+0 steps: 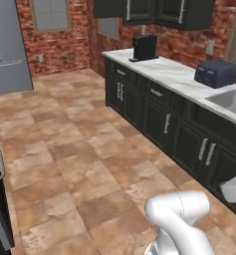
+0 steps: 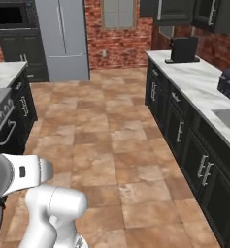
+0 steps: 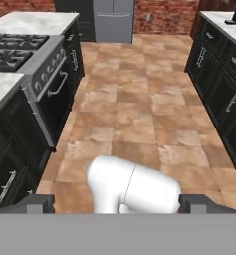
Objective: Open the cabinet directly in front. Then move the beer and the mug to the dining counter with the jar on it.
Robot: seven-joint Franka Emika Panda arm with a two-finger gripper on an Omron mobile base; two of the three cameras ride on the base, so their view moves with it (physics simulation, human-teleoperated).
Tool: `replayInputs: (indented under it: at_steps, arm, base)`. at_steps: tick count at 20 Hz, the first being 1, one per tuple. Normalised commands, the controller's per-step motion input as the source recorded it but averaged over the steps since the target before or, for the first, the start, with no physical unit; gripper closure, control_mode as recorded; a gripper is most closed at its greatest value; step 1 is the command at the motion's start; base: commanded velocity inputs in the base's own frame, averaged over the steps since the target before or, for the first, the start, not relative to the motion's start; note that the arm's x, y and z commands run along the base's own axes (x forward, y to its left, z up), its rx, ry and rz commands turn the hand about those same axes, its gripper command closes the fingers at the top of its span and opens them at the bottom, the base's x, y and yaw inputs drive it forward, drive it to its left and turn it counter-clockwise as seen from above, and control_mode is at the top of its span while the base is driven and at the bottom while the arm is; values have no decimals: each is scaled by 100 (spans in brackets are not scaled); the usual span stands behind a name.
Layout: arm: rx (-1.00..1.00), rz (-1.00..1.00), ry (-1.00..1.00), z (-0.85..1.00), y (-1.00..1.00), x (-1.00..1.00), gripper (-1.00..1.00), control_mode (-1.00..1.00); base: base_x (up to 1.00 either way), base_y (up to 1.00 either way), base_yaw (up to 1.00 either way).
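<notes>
Black wall cabinet (image 1: 181,12) doors are shut; the gripper (image 3: 117,201), fingers spread and empty, hangs over the aisle.

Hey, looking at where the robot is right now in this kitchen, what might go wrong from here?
1. The aisle is narrow: driving on, the base or arm may clip the base cabinets' handles on the right or the oven handle on the left.
2. The wall cabinet hangs high above the counter, past the coffee machine and toaster; reaching up may knock them.
</notes>
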Motion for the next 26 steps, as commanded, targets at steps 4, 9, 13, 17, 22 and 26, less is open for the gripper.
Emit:
replayInputs:
  at_steps: [4,9,13,17,22,26]
  arm:
    - [0,0,0,0,0,0,-100,100]
    - [0,0,0,0,0,0,-100,100]
    - [0,0,0,0,0,0,-100,100]
    - [0,0,0,0,0,0,-100,100]
    - [0,0,0,0,0,0,-100,100]
    - [0,0,0,0,0,0,-100,100]
  base:
    - [100,52,-2]
    - [100,66,-3]
    - [100,57,-6]
    - [100,56,-5]
    - [100,57,-4]
    - [100,62,-3]
